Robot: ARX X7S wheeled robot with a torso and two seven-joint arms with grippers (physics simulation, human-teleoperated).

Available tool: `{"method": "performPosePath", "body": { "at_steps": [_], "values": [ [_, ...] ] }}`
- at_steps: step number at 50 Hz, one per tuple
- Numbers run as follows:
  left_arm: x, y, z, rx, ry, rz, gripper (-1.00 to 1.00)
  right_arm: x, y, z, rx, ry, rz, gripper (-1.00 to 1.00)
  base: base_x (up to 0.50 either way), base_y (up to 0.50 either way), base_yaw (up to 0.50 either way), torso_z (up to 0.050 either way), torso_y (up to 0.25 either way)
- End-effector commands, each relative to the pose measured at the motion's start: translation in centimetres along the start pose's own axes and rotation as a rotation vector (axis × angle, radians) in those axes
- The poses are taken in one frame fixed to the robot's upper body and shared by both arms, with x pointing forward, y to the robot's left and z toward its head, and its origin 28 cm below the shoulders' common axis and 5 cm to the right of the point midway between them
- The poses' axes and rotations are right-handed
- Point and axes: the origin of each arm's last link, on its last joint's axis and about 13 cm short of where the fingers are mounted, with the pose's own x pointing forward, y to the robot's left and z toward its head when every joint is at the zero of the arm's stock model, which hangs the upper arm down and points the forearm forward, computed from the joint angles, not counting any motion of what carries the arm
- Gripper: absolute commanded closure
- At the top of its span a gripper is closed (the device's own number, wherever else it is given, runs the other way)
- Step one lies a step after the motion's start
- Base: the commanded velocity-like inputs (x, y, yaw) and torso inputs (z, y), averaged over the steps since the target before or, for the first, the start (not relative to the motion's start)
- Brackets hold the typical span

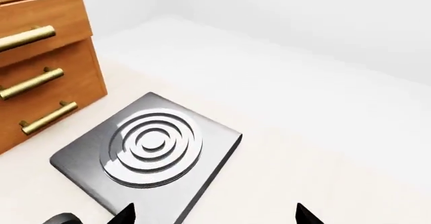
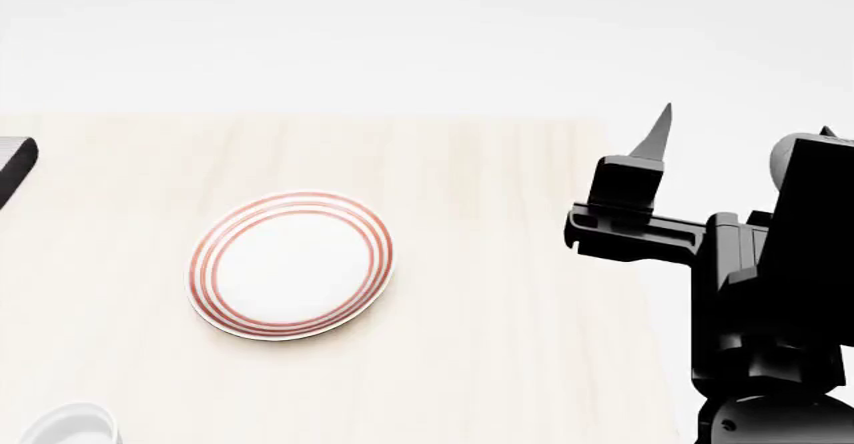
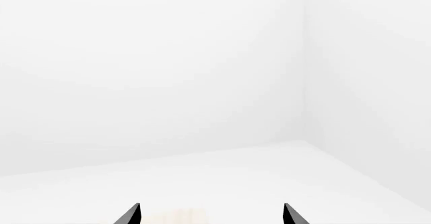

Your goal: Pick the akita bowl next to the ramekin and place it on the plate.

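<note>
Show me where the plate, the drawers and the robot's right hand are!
plate (image 2: 291,264): head view, its white middle.
drawers (image 1: 40,67): left wrist view, the wooden front.
right hand (image 3: 211,215): right wrist view, midway between its fingertips.

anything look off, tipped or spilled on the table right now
Nothing stands out. The red-ringed plate lies flat and empty on the table, and the right pincer is raised, open and empty.

white dish (image 2: 64,426) cut by bottom edge, identity unclear
</note>
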Motion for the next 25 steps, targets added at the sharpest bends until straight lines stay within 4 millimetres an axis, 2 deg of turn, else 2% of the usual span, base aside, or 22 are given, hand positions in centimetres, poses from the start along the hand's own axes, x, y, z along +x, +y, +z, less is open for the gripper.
{"method": "performPosePath", "body": {
  "at_steps": [1,25],
  "values": [
    [0.4,0.2,-0.4,0.009,0.087,-0.019,-1.00,0.2,-0.1,0.0,0.021,-0.003,-0.007,-1.00,0.00,0.00,0.00,0.000,0.000],
    [0.3,0.7,-2.8,-0.108,0.174,-0.016,-1.00,0.1,-0.1,0.1,0.022,-0.004,-0.010,-1.00,0.00,0.00,0.00,0.000,0.000]
  ]
}}
